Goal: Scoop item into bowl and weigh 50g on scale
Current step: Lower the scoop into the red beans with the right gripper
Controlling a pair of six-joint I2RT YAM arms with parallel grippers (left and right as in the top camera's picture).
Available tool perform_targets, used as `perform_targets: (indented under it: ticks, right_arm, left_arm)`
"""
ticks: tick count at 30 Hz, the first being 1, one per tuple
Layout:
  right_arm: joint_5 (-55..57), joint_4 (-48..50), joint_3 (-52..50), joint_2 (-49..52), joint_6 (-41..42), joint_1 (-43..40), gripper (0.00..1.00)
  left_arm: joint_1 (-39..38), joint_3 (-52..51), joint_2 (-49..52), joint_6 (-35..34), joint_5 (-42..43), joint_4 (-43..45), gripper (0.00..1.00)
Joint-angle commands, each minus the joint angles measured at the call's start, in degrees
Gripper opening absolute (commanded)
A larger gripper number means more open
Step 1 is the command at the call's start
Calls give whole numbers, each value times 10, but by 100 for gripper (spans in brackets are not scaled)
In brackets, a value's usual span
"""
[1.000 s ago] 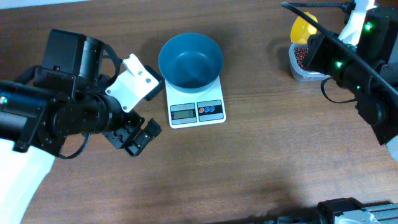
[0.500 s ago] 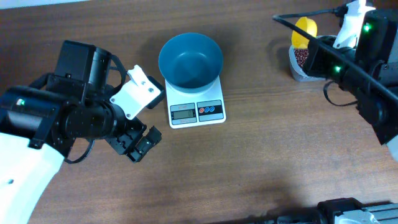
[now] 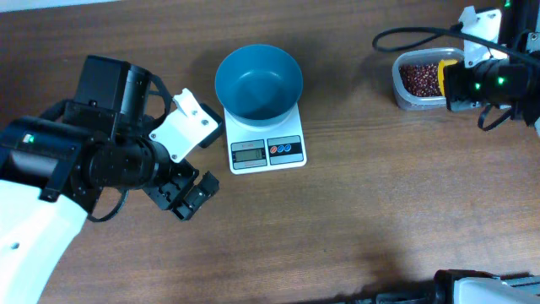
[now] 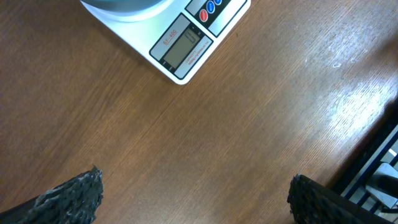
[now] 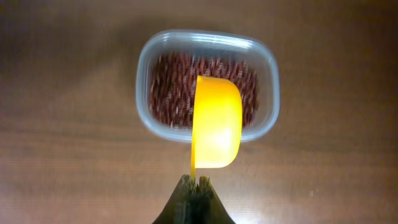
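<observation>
Overhead: bowl (image 3: 258,80) sits on the scale (image 3: 267,150) and looks empty, so nothing is weighed yet; display reads 0. Beans (image 5: 168,93) are all in the clear tub (image 5: 272,106) at the far right of the surface (image 3: 354,219), well apart from the scale. Right jaws clenched on the yellow scoop (image 5: 216,127) handle, scoop above the tub, no beans visible in it. Left jaws spread, grasping nothing, near the scale. Left to do: scoop, transfer, trim to 50g.
</observation>
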Motion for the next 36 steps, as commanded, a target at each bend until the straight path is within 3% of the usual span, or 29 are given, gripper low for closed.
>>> perform_targets:
  ticks: [1, 5, 8, 13, 17, 21, 24, 33, 36]
  right_arm:
    - [7, -2, 11, 0, -6, -4, 4]
    - [2, 12, 11, 3, 4, -4, 4]
    - [3, 12, 11, 4, 67, -4, 4]
    - [7, 12, 11, 4, 70, -4, 4]
    - [8, 25, 11, 21, 7, -4, 4]
    - [69, 97, 11, 103, 7, -4, 4]
    - [69, 144, 11, 111, -12, -4, 4]
    - [100, 159, 11, 155, -23, -4, 4]
    - [113, 174, 11, 155, -70, -4, 4]
  left_arm:
    - [-1, -3, 1, 7, -3, 1, 99]
    - [-1, -3, 1, 7, -3, 1, 99]
    - [-1, -3, 1, 7, -3, 1, 99]
    - [-1, -3, 1, 7, -3, 1, 99]
    - [-1, -3, 1, 7, -3, 1, 99]
    - [-1, -3, 1, 7, -3, 1, 99]
    - [-1, -3, 1, 7, -3, 1, 99]
    - [-1, -3, 1, 7, -3, 1, 99]
    - [-1, -3, 1, 7, -3, 1, 99]
